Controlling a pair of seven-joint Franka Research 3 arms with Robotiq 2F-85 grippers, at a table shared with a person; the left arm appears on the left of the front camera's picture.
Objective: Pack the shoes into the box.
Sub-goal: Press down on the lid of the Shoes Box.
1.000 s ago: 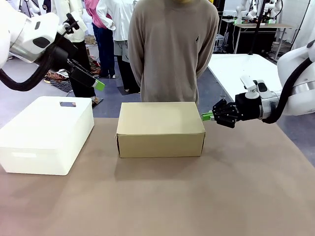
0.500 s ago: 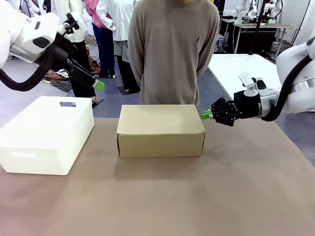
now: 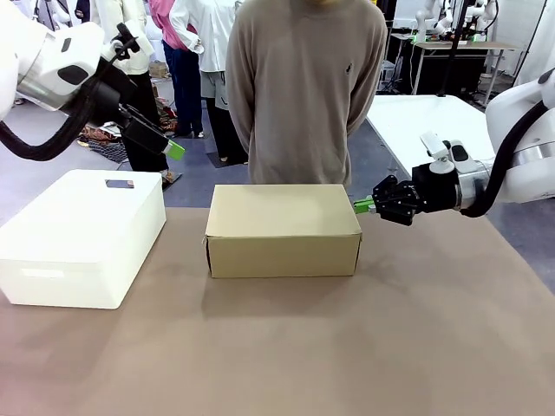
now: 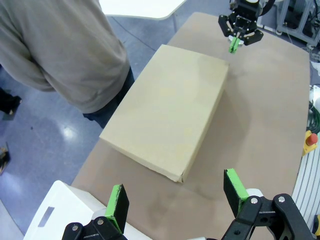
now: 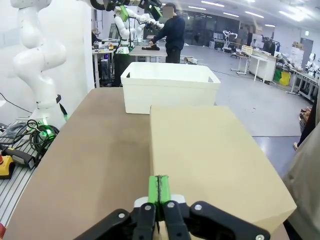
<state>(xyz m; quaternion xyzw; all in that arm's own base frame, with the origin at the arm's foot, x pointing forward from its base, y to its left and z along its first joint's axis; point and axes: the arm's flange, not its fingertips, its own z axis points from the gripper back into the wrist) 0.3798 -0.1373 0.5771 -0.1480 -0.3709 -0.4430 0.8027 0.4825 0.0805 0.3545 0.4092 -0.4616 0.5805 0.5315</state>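
Tan box (image 3: 283, 227) at mid-table, lid flap down flat, long axis running across the table from the robot's left to its right; shoes nowhere visible, so presumably inside or yet to arrive, not to be told from here. Right gripper (image 3: 365, 204) level with the top rim at the box's right end, just beside its near right corner, green pads (image 5: 159, 190) pressed flat together with nothing between them, pointing along the long axis toward the left. Touching the cardboard or a hair short of it: not to be settled from these views. Clearly the nearer arm for any push or lift of the lid, probably from that end edge. Left gripper (image 3: 170, 148) high and well apart, up over the white plastic box (image 3: 82, 234), fingers (image 4: 118, 205) spread wide and empty. From the left wrist, a downward look at the whole lid, unbroken and closed, with the right gripper at the near right corner and the person's sleeve (image 4: 60, 50) along the box's far long side. From the right wrist, a low look down the lid's length to the white box beyond, showing the shut pads sitting at lid height beside the near end. From the front, the person standing at the far side, arms behind the back, hands not in play.
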